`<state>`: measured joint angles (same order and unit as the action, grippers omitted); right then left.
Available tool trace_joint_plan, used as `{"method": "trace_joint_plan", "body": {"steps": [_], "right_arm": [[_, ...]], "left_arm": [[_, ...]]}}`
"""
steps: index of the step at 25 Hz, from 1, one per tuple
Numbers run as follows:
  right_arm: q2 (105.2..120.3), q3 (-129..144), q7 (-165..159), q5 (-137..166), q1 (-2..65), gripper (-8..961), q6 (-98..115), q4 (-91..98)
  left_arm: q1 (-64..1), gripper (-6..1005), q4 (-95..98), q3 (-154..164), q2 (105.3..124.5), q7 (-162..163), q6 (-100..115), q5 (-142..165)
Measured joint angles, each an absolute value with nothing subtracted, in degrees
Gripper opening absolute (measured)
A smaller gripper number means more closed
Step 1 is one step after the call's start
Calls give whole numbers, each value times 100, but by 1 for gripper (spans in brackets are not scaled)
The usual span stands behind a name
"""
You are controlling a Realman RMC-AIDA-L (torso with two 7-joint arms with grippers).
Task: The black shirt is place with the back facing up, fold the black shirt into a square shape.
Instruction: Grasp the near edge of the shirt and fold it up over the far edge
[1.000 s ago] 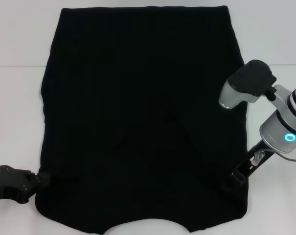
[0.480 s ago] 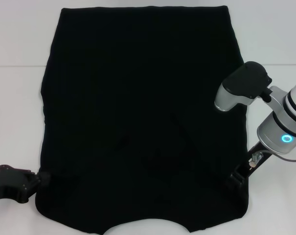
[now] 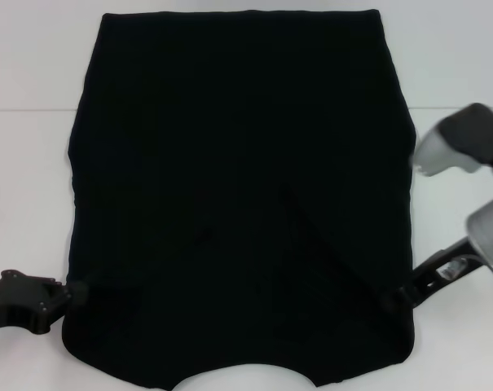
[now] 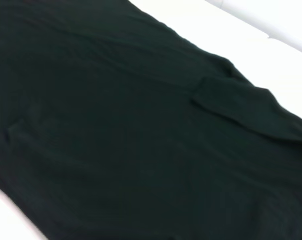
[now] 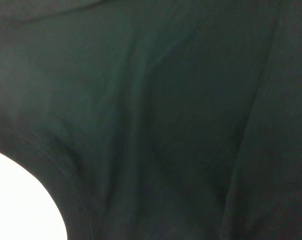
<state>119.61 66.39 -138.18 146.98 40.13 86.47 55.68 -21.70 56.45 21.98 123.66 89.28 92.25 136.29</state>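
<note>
The black shirt (image 3: pixel 238 195) lies flat on the white table (image 3: pixel 26 163), sleeves folded in, neckline at the near edge. In the last second the right gripper (image 3: pixel 397 297) reached the cloth at the near right edge. The left gripper (image 3: pixel 67 295) stayed at the near left corner. I cannot tell how either gripper's jaws stand. The side folds seem finished; probably the lengthwise fold comes next.

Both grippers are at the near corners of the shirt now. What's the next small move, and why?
Probably lift both corners together and carry them toward the far edge. The black shirt lies flat on the table, sleeves already folded in. The left gripper sits at its near left corner and the right gripper at its near right edge, so a lengthwise fold seems next.
</note>
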Motion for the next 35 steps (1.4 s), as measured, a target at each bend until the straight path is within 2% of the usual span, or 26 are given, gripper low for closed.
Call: {"method": "trace_joint_plan", "body": {"steps": [6, 26, 31, 35], "right_arm": [[11943, 5639, -13239, 14446, 3459, 0, 8747, 5640], [11940, 2413, -11015, 14065, 2430, 0, 9656, 5553], [11858, 1901, -10648, 14054, 2131, 0, 9761, 5353], [11738, 1553, -10322, 14045, 1912, 0, 9829, 5128]], "left_arm": [[-2111, 13, 5670, 2075, 12387, 8965, 9354, 13608], [-1886, 14, 5560, 1258, 12398, 8963, 10071, 13605], [-1746, 14, 5485, 1154, 12379, 8938, 10405, 13609], [-1637, 14, 5467, 1148, 12392, 8932, 10610, 13646]]}}
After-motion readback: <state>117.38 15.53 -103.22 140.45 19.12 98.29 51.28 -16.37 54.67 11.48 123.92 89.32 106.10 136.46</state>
